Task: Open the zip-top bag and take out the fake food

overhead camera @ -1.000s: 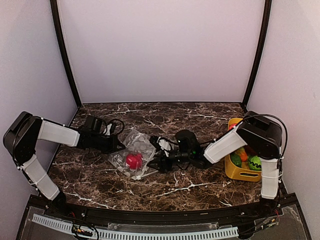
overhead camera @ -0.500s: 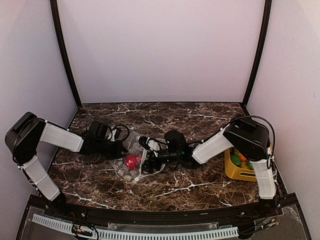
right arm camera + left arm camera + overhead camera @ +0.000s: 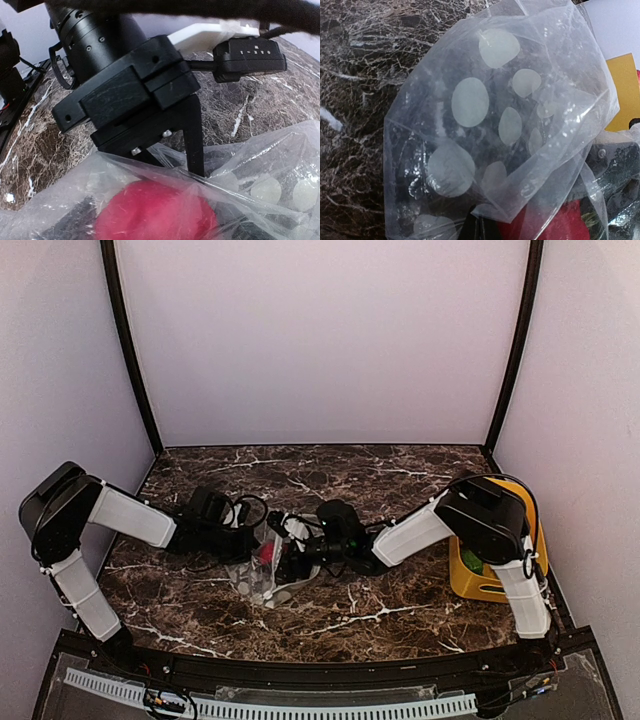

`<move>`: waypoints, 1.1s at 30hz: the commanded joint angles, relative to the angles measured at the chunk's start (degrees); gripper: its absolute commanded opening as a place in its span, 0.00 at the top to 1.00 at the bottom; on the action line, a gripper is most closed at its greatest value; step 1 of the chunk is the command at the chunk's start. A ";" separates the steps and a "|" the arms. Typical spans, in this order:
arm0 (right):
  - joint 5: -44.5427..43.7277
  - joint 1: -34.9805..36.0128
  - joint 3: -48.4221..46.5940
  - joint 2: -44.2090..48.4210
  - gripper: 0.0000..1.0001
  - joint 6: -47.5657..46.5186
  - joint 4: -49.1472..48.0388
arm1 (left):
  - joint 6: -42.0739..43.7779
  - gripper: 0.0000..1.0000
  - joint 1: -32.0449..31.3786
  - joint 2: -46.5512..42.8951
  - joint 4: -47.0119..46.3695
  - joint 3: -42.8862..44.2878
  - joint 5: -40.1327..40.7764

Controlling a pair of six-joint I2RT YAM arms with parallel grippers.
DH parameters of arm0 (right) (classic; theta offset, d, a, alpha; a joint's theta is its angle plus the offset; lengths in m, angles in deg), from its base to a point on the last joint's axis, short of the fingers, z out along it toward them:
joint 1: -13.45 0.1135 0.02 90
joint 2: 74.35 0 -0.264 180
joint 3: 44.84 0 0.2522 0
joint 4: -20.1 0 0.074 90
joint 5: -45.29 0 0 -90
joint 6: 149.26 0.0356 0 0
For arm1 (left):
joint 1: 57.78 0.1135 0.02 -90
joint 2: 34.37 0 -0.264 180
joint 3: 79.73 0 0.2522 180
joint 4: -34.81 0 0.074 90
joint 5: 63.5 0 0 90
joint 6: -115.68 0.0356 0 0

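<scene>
The zip-top bag, clear with white dots, is bunched up on the marble between my two grippers. A red toy fruit sits inside it; no other fruit shows. My left gripper is at the bag's left side. In the left wrist view the bag fills the frame, a fold of it meets my closed dark fingertips, and the red fruit lies just behind. My right gripper presses in from the right. Its view shows the bag and fruit close up; its own fingers are hidden.
A yellow bin holding green toys stands at the right edge, behind the right arm; it also shows in the left wrist view. The left gripper's body fills the upper right wrist view. Walls enclose the table.
Both grippers have moved toward each other, the right one a long way left. The bag has crumpled and narrowed between them, and the red fruit has shifted up with it.
</scene>
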 commanded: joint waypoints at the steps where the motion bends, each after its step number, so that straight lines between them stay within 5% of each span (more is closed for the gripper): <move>1: -1.42 0.62 2.06 0.62 0.35 -0.11 0.77 | 0.88 0.99 -0.40 -0.74 1.41 1.93 0.30; 6: -1.65 0.64 7.40 6.39 0.53 0.37 0.01 | 1.38 0.99 1.34 -0.98 1.95 2.23 0.72; 23: -2.99 -0.09 21.64 25.89 0.57 1.58 4.88 | 2.34 0.99 6.63 -3.01 3.56 1.39 2.64; 33: -6.57 -8.42 28.17 45.68 0.57 7.62 15.77 | 1.88 0.99 7.46 -2.55 0.92 1.15 0.84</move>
